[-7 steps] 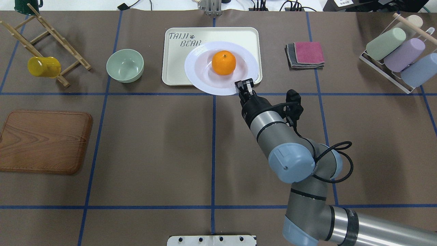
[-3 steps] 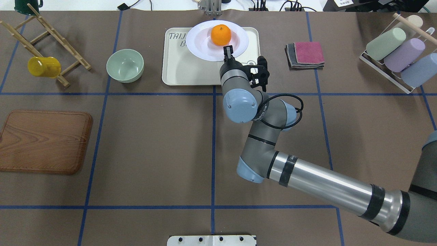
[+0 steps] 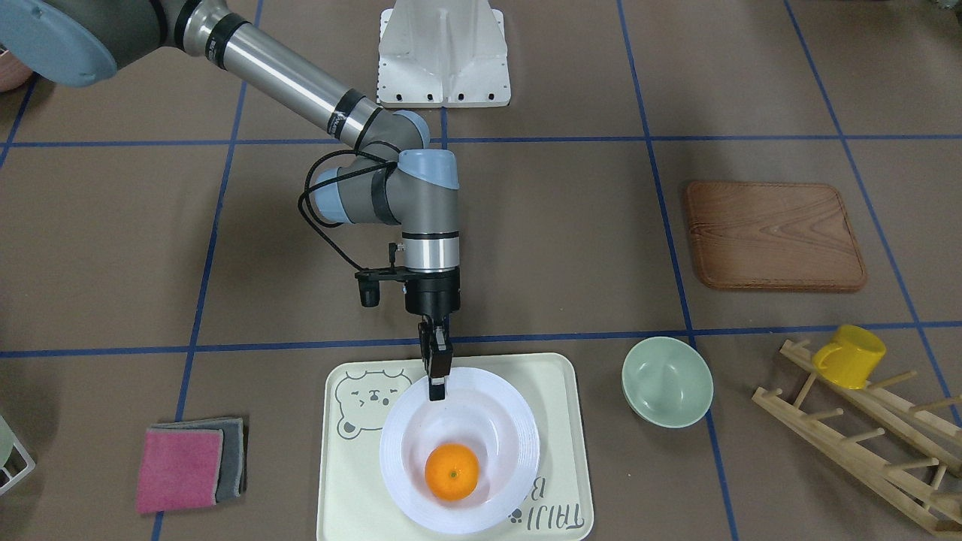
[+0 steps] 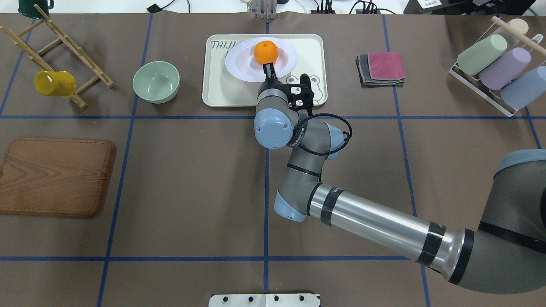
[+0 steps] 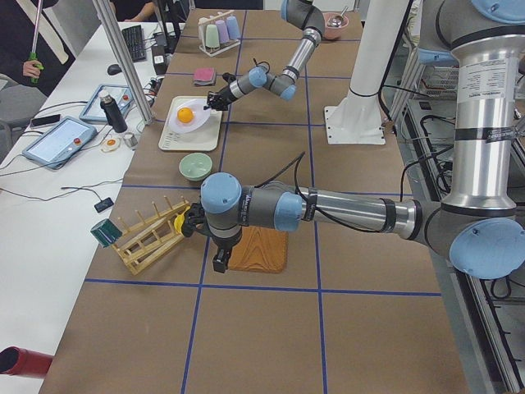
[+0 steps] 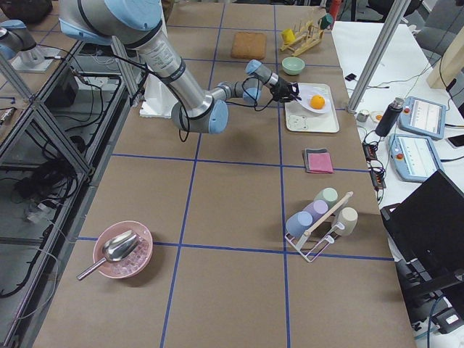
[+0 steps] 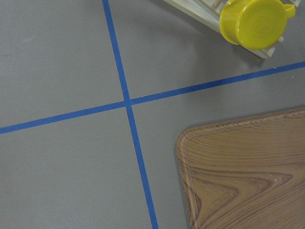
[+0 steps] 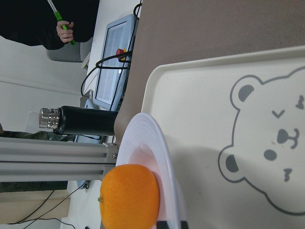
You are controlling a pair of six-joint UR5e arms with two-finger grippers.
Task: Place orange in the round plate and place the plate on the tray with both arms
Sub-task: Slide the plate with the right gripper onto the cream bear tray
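One second's travel: hauled round plate (image 4: 239, 64) from overhang at tray's (image 4: 222, 91) near edge, out past far edge, back inside outline, over lettering. Pinching near rim with right gripper (image 4: 268, 68), closed narrow on it. Carrying orange (image 4: 265, 52) in plate's well. Resting or just clear of tray: cannot tell. Parked left gripper (image 5: 218, 264) by wooden board (image 5: 262, 250), well apart; opening impossible to judge. Likely only set-down and release left.

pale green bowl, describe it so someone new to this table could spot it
In the overhead view, find the cream bear tray at the table's far middle. Just left of it, toward the yellow mug, the pale green bowl sits directly on the table. Unlike the white round plate over the tray, it is smaller, green and empty.
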